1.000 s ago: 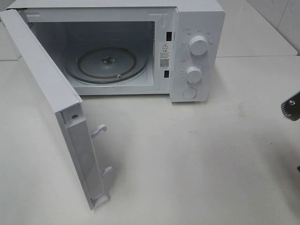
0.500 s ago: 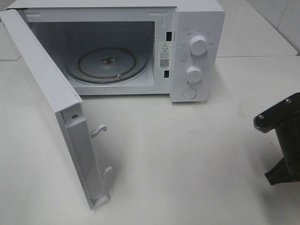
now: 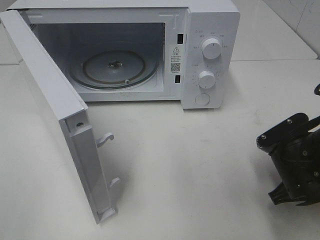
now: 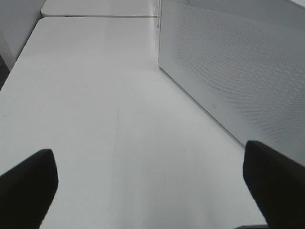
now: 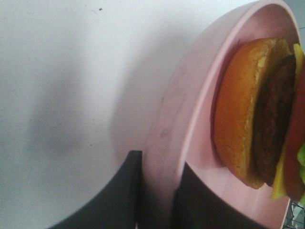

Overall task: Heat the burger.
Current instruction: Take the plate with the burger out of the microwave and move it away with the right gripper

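Observation:
The burger (image 5: pixel 257 109), with its orange-brown bun, dark patty and a bit of green lettuce, lies on a pink plate (image 5: pixel 176 119) in the right wrist view. My right gripper (image 5: pixel 159 200) is shut on that plate's rim, one black finger on each side. In the exterior high view only the right arm's black wrist (image 3: pixel 292 160) shows, at the right edge above the table; the burger and plate are hidden there. My left gripper (image 4: pixel 147 160) is open over bare tabletop, with nothing between its fingers.
The white microwave (image 3: pixel 210 30) stands at the back with its door (image 3: pixel 50 100) swung wide toward the front left. Its glass turntable (image 3: pixel 115 67) is bare. The door's perforated face (image 4: pixel 238 62) is close beside the left gripper.
The right arm has come in from the right edge of the exterior high view and moved left and lower. The microwave and its door have not moved.

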Available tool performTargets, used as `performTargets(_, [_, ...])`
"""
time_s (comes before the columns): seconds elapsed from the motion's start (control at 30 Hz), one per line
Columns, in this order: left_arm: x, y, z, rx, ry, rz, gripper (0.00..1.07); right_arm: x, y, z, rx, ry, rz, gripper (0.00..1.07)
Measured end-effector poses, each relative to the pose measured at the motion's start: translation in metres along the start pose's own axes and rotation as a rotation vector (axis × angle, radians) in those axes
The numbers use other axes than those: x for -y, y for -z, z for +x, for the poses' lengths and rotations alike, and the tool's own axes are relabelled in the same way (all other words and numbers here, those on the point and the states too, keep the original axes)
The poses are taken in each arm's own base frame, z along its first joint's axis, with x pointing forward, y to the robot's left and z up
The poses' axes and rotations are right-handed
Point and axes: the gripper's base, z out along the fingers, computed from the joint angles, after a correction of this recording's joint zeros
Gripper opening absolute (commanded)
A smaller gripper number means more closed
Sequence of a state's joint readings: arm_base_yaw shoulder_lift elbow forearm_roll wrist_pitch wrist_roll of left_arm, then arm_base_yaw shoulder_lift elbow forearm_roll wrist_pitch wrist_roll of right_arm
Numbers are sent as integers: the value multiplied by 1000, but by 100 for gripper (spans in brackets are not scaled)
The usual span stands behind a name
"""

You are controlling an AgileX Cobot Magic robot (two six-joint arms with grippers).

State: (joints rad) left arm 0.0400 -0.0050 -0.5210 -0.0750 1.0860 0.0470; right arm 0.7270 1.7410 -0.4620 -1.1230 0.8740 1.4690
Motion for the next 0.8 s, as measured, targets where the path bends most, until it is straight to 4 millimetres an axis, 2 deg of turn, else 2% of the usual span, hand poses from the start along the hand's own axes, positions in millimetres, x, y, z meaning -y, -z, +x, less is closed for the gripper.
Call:
performTargets(0.27, [0,0,0,0,0,0,98,-12,-10,1,-3,12,7,14])
performTargets(0.3, [0,0,0,0,0,0,98,-15,-12,2,-11,17,5,19])
performTargets(0.33, [0,0,0,0,0,0,98,-15,-12,2,-11,17,5,19])
performTargets(0.37, [0,0,0,0,0,0,98,-16,-12,2,-11,19,0,25])
performTargets(0.4, [0,0,0,0,0,0,98,-16,-12,2,-11,19,0,25])
performTargets(0.43, [0,0,0,0,0,0,98,-16,-12,2,-8,22,1,30])
performTargets(0.47, [0,0,0,0,0,0,98,-15,-12,1,-1,25,8,39])
performTargets(0.5, [0,0,0,0,0,0,98,-15,-12,1,-1,25,8,39])
performTargets(0.57, [0,0,0,0,0,0,98,-15,-12,0,3,28,9,51])
performTargets(0.63, [0,0,0,0,0,0,98,-15,-12,-1,0,22,7,55])
performTargets(0.8, [0,0,0,0,0,0,98,-12,-7,-4,-10,22,-15,57])
